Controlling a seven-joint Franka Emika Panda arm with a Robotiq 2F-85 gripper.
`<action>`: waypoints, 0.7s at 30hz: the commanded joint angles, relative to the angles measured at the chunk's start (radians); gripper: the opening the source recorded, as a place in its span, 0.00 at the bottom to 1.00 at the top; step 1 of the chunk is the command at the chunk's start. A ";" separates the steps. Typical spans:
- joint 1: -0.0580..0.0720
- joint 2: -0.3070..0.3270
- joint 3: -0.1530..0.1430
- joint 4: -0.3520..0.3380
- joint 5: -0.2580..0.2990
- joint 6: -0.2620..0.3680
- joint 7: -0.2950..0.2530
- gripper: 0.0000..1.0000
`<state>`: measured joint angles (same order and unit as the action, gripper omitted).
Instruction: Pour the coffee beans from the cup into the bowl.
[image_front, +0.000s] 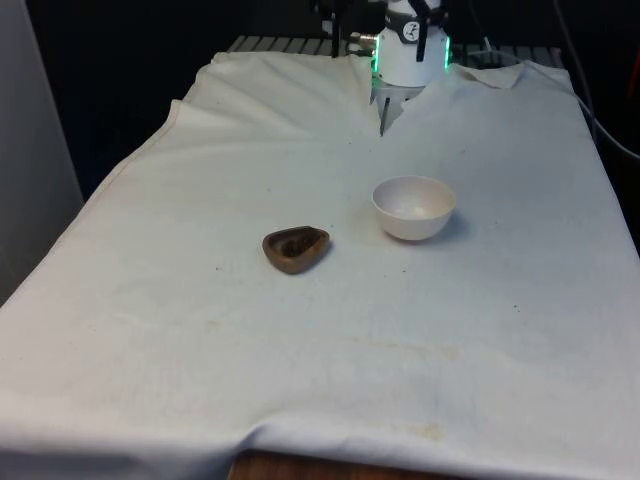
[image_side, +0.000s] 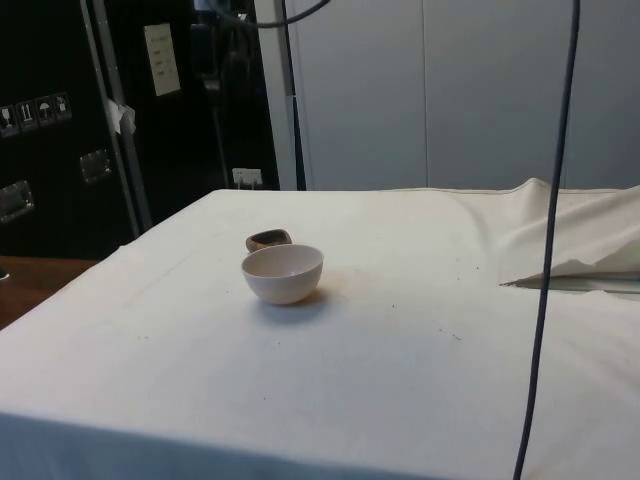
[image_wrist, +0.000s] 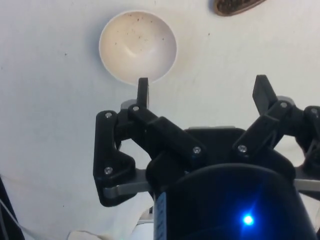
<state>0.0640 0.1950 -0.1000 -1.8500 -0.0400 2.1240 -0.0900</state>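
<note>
White cloth (image_front: 300, 380) covers the table — dark cabinets (image_side: 60, 120) and pale wall panels (image_side: 450, 90) behind.

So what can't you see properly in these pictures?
- Brown cup: in the side view the white bowl stands in front and hides its lower part.
- Same cup: in the wrist view the picture's edge cuts it off, leaving a sliver.
- Coffee beans: in the front view just a dark patch inside the cup, too small to count.
- Specks inside the bowl, wrist view: too tiny to identify.
- Gripper: fingers apart, high above the cloth.

The black gripper (image_wrist: 202, 90) has angular linked fingers (image_wrist: 143, 92) fastened with silver screws (its white base (image_front: 410, 55) glows green).
</note>
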 joint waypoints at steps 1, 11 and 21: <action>-0.003 0.010 0.000 0.010 0.003 0.008 -0.011 1.00; -0.023 0.024 -0.010 0.012 0.010 0.040 -0.078 1.00; -0.040 0.022 -0.031 -0.005 0.020 0.073 -0.164 1.00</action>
<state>0.0260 0.2210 -0.1360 -1.8490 -0.0250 2.1850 -0.2550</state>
